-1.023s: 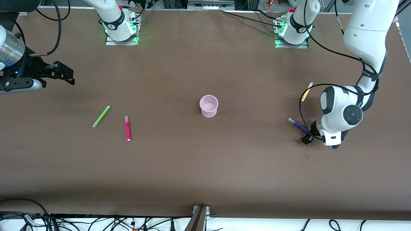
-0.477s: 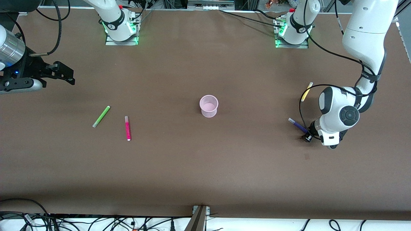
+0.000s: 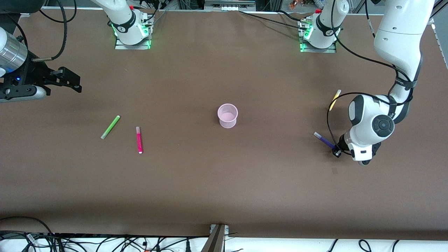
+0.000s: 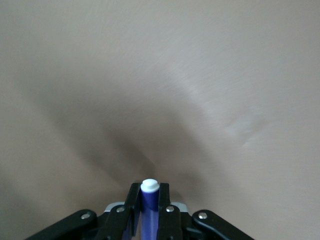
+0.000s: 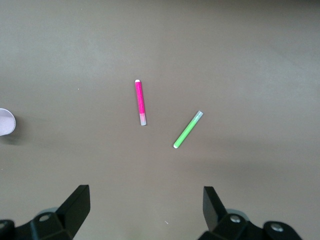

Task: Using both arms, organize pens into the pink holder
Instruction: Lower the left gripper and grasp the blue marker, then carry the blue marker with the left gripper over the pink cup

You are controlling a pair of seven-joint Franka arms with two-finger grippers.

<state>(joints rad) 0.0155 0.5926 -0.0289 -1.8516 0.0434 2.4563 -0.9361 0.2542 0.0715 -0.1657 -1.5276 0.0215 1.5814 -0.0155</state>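
My left gripper (image 3: 336, 152) is shut on one end of the dark purple pen (image 3: 324, 140), low at the table toward the left arm's end. In the left wrist view the pen's pale cap (image 4: 149, 186) sticks out between the closed fingers of the left gripper (image 4: 149, 194). The yellow pen (image 3: 334, 99) lies farther from the front camera, partly crossed by a cable. The pink holder (image 3: 228, 116) stands upright mid-table. The lime green pen (image 3: 110, 127) and magenta pen (image 3: 139, 139) lie toward the right arm's end. My right gripper (image 3: 75, 84) is open and empty, held above that end.
The right wrist view shows the open right gripper (image 5: 145, 200) above the magenta pen (image 5: 140, 102), the green pen (image 5: 188, 129) and the holder's rim (image 5: 6, 122). The arm bases (image 3: 133, 31) stand along the table's back edge. Cables hang at the front edge.
The left wrist has shifted slightly, and the purple pen's free end has moved a little toward the front camera with it. The right arm has not moved.
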